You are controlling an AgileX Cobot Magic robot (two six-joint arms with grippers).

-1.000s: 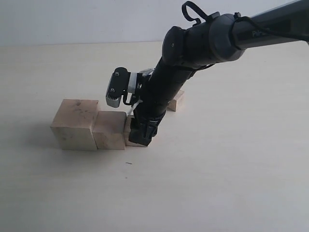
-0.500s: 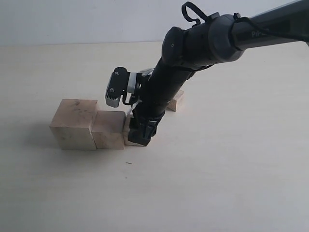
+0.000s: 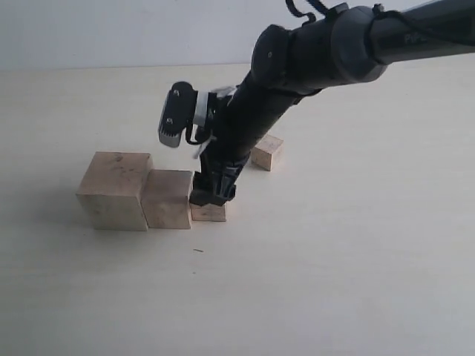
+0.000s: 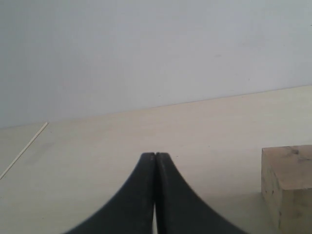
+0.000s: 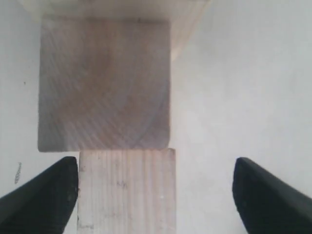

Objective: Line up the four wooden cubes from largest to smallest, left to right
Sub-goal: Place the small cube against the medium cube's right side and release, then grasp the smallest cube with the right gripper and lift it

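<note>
Three of the wooden cubes sit in a row, touching: the largest cube [image 3: 115, 189] at the left, the second cube [image 3: 168, 198] beside it, then the third cube [image 3: 208, 213]. The smallest cube [image 3: 268, 152] lies apart, farther back and to the right. My right gripper [image 3: 211, 194] hangs just above the third cube [image 5: 126, 190], open; one fingertip [image 5: 48, 195] is close by its side and the other stands well off it. The second cube [image 5: 105, 83] lies just past it. My left gripper [image 4: 155, 156] is shut on nothing, with one wooden cube [image 4: 287, 185] off to its side.
The pale tabletop [image 3: 334, 259] stretches bare in front of and to the right of the row. The right arm [image 3: 297, 67] slants down from the upper right, passing over the smallest cube. A plain wall [image 3: 111, 30] runs behind the table.
The right gripper has lifted off the third cube, which now shows beneath it against the second cube. The smallest cube is now uncovered behind the arm.
</note>
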